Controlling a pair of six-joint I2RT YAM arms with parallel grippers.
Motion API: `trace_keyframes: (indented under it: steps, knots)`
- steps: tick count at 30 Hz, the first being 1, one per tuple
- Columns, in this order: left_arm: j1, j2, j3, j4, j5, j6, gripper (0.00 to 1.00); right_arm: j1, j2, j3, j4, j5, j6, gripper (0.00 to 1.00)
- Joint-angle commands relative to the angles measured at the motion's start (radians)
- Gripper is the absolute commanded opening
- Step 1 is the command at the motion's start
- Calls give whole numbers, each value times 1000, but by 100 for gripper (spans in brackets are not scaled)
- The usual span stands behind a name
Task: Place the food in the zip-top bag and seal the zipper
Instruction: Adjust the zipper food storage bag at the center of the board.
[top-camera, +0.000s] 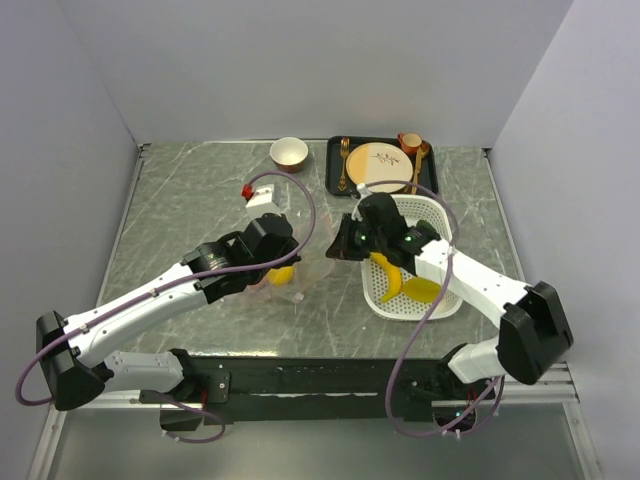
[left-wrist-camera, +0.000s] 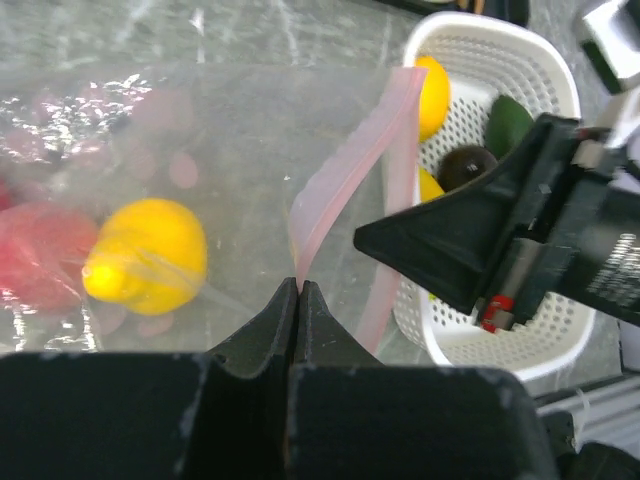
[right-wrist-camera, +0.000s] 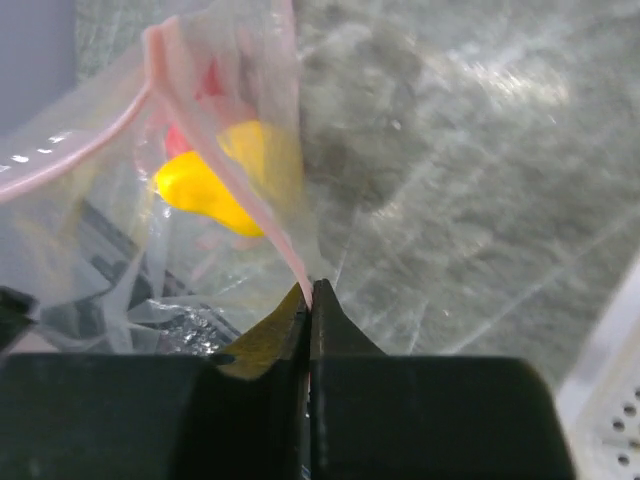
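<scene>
Left claw (left-wrist-camera: 298, 298): closed, pinching the zipper (left-wrist-camera: 345, 170) at one point, probably to anchor that end of the mouth.
Right claw (right-wrist-camera: 310, 296): closed on the same pink strip at another point, facing the left claw; two holds keep the limp rim from collapsing.
Zip-top bag (left-wrist-camera: 200, 150): mid-tabletop (top-camera: 200, 190), nearer the near edge than the far one, lifted at the rim between the claws.
Mouth: the two pink lips part away from each pinch, so it reads as unsealed.
Food inside: a yellow fruit (left-wrist-camera: 148, 250) and a red piece (left-wrist-camera: 35, 255), sunk away from the mouth.
Food outside: a banana (top-camera: 388, 275), a dark ball (left-wrist-camera: 465, 165) and a green piece (left-wrist-camera: 508, 122) lie in the white basket (top-camera: 440, 215) toward the right edge.
Judgement: loading looks unfinished; sealing now would shut those out.
</scene>
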Motion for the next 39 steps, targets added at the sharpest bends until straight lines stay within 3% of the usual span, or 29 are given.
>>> trace_keyframes:
  steps: [1, 7, 12, 17, 23, 31, 39]
  knots:
    - [67, -88, 62, -39, -37, 2, 1, 10, 12, 196, 34, -51, -27, 0]
    - [240, -242, 133, -137, -68, 84, 1, 32, 97, 487, 9, -149, -67, 0]
    - [254, -285, 205, -222, -130, 73, 1, 104, 237, 667, -70, -174, -95, 1]
    - [253, -334, 153, -219, -150, 45, 1, 156, 292, 700, -70, -171, -99, 3]
    - [253, -291, 99, -190, -72, 54, 1, 165, 320, 643, -102, -94, -105, 5]
    - [251, -204, -66, -42, 106, 16, 1, 164, 262, 350, -38, 12, -85, 8]
    - [251, -144, -71, 36, 183, 28, 1, 147, 139, 184, 3, 151, -30, 14]
